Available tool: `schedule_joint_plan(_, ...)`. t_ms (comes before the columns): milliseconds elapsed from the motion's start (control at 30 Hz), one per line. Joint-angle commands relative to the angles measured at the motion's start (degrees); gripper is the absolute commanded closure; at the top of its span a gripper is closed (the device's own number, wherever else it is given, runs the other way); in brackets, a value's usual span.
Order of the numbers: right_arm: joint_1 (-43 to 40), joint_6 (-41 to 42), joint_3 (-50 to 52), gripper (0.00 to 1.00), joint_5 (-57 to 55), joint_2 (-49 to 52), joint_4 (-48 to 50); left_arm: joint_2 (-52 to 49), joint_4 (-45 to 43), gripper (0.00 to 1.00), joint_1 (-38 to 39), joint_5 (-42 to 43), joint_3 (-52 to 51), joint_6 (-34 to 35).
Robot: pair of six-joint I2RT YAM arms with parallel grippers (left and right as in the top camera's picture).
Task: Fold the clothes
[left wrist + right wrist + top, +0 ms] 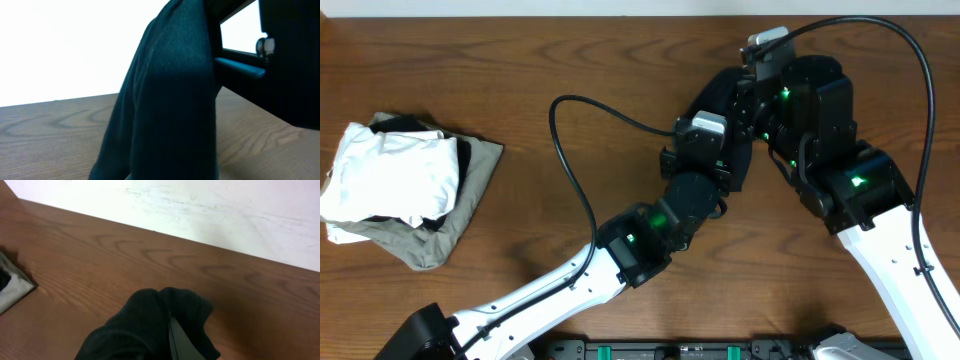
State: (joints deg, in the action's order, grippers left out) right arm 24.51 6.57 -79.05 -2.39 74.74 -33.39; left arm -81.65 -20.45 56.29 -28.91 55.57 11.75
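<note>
**Both grippers on the leggings, cloth lifted**

- Left gripper (722, 108): clenched – fingers buried in the leggings (165, 100), which hang as a dark vertical fold right in front of its wrist camera, above the table (45, 135).
- Right gripper (172, 342): grasping the same garment. Black cloth is bunched around the fingertips and one grey finger (176, 332) shows through the folds.
- Overhead: the two grippers sit just beside each other, with the fabric bundled between and under them.
- White garment (390, 175) lies on top of the olive-grey garment (450, 225) – well apart from both sets of fingers, beyond the left gripper.
</note>
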Motion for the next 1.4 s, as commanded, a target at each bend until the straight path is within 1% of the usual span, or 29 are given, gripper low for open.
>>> schedule_joint_plan(0,-0.2,0.1,-2.0,0.88,-1.3,-1.5,0.9,0.1,-0.7,0.94,-0.1,-0.7,0.0,-2.8)
schedule_joint_plan(33,-0.4,0.0,-2.0,0.87,-1.2,-1.6,1.1,0.2,-1.2,0.94,-0.1,-0.7,0.0,-3.9)
schedule_joint_plan(67,-0.6,0.0,-2.0,0.83,-1.2,-1.7,1.3,0.3,-1.9,0.94,-0.1,-0.7,0.0,-5.2)
schedule_joint_plan(100,-0.7,-0.9,-2.0,0.73,-1.2,-1.9,1.6,0.5,-2.6,0.94,-0.1,-0.7,0.0,-6.5)
schedule_joint_plan(167,-0.9,-3.7,-2.0,0.31,-1.2,-2.6,2.4,1.1,-3.1,0.94,-0.3,-0.7,0.1,-8.3)
schedule_joint_plan(267,-1.7,-5.0,-2.0,0.26,-1.3,-4.5,3.3,2.5,-2.3,0.94,-1.9,-0.7,0.1,-8.3)
schedule_joint_plan(333,-2.7,-4.9,-2.0,0.10,-1.2,-5.9,3.3,3.2,-1.4,0.94,-3.9,-0.7,0.1,-8.3)
schedule_joint_plan(400,-3.6,-4.9,-2.0,0.04,-1.2,-6.9,2.7,3.7,-0.1,0.94,-5.9,-0.7,0.1,-8.3)
schedule_joint_plan(467,-4.1,-4.9,-2.0,0.01,-1.2,-7.6,1.6,3.9,1.5,0.94,-8.1,-0.7,0.1,-8.3)
schedule_joint_plan(733,-5.1,-4.9,-2.0,0.01,-1.2,-8.3,-2.9,3.9,8.5,0.94,-18.6,4.5,0.1,-8.2)
schedule_joint_plan(1033,-5.1,-4.9,-2.0,0.01,-1.2,-8.3,-4.4,3.9,13.3,0.94,-33.2,4.6,0.1,-7.5)
schedule_joint_plan(1167,-5.1,-4.9,-2.0,0.01,-1.2,-8.3,-5.0,3.9,16.2,0.94,-41.0,10.3,0.1,-6.5)
schedule_joint_plan(1233,-5.1,-4.9,-2.0,0.01,-1.2,-8.3,-5.2,3.9,17.9,0.94,-45.4,12.5,0.1,-3.5)
schedule_joint_plan(1367,-5.1,-4.9,-2.0,0.01,-1.3,-8.3,-5.9,3.9,19.4,0.94,-52.4,14.8,0.1,-3.1)
